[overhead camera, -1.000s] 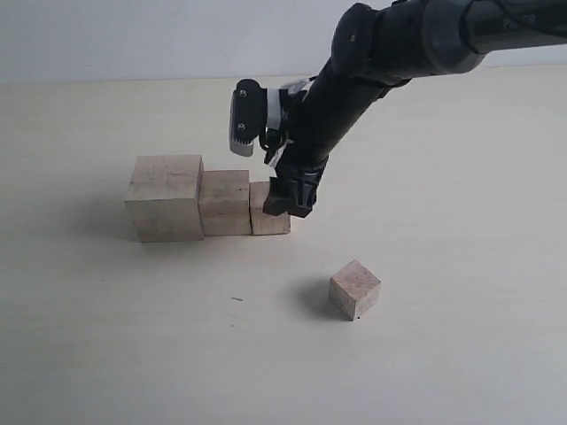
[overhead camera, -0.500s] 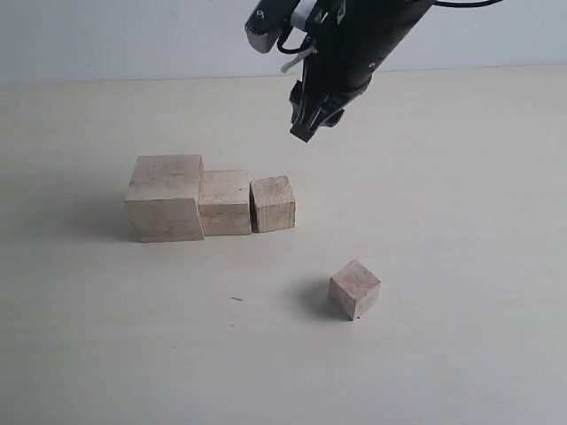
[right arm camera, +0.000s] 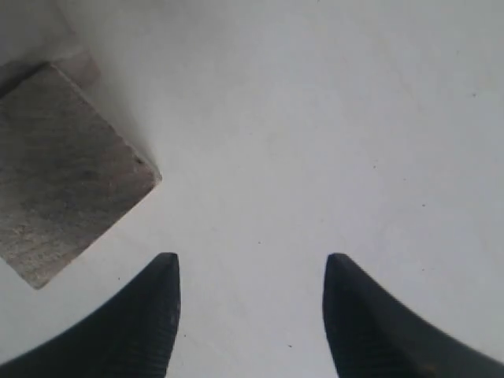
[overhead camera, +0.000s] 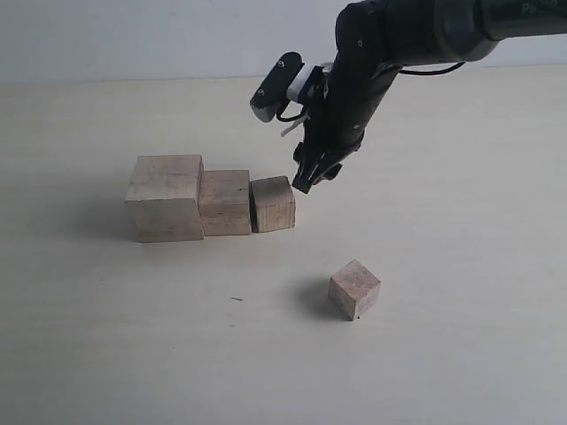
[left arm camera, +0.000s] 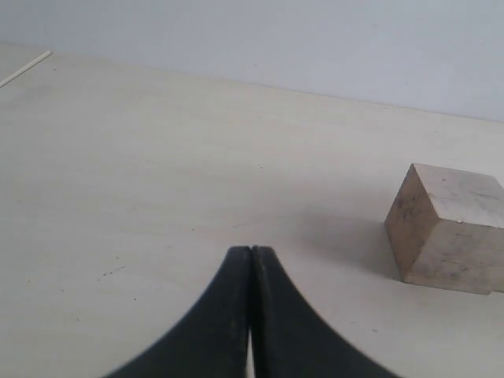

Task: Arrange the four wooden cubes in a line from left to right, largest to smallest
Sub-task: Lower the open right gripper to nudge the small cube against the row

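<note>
Three wooden cubes stand in a touching row: the largest cube point(overhead camera: 164, 197) on the left, the second cube point(overhead camera: 224, 202), then the third cube point(overhead camera: 273, 204), turned slightly askew. The smallest cube point(overhead camera: 354, 289) sits apart, nearer the front and to the right. My right gripper point(overhead camera: 308, 180) hangs open just above and right of the third cube, holding nothing. In the right wrist view the open gripper point(right arm camera: 250, 264) has the third cube point(right arm camera: 63, 197) beside one finger. My left gripper point(left arm camera: 250, 250) is shut and empty over bare table, with one cube point(left arm camera: 449, 228) off to its side.
The pale table point(overhead camera: 461, 266) carries only the cubes. A white wall point(overhead camera: 133, 35) runs behind its far edge. The black right arm point(overhead camera: 399, 35) reaches in from the upper right.
A moment ago my right gripper was down at the third cube. It let go and rose high, leaving the cube slightly turned. It has now come down partway beside that cube.
</note>
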